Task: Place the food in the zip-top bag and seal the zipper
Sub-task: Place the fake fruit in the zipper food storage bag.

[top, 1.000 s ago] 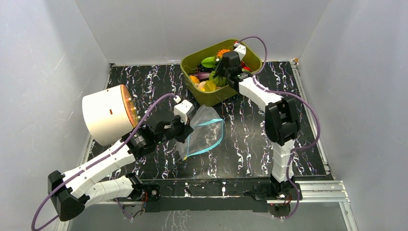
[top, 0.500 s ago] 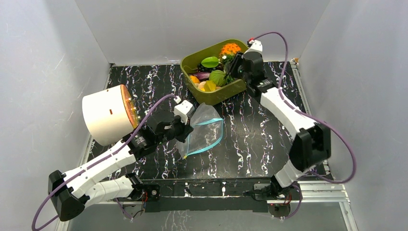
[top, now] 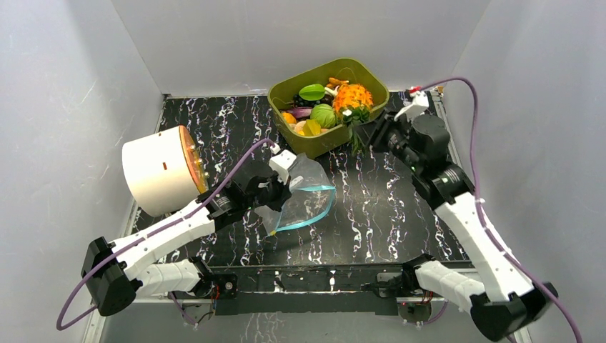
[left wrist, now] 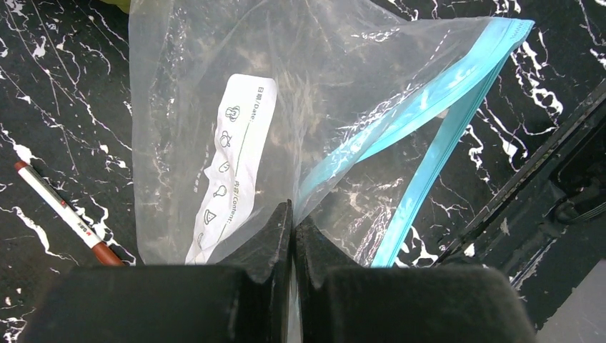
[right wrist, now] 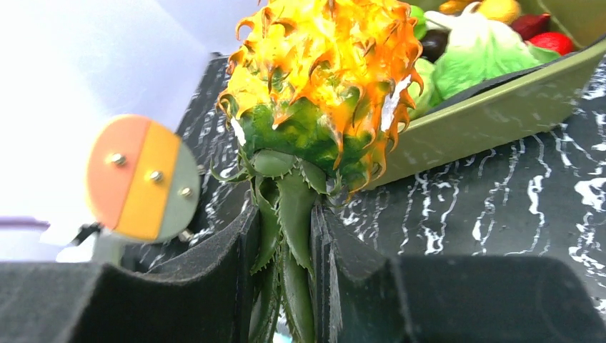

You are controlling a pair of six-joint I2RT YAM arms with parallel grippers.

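The zip-top bag (top: 306,187) lies open on the black marbled table, and my left gripper (top: 274,194) is shut on its left rim. In the left wrist view the fingers (left wrist: 275,232) pinch the clear plastic bag (left wrist: 236,107) where the light-blue zipper (left wrist: 429,100) starts. My right gripper (top: 371,132) is shut on the green leaves of the orange pineapple (top: 352,96), which hangs over the tub's right front corner. The right wrist view shows the pineapple (right wrist: 325,71) with its leaves (right wrist: 289,207) squeezed between the jaws. More food, including a pale-green cabbage (top: 323,114), lies in the tub.
The olive-green tub (top: 318,145) stands at the back centre. A white cylinder with an orange face (top: 161,170) sits at the left, close to my left arm. A red-and-white pen (left wrist: 61,214) lies left of the bag. Grey walls enclose the table.
My right arm has lifted the pineapple out of the tub and swung back to the right with it. My left gripper has shifted slightly down, still holding the bag's rim.
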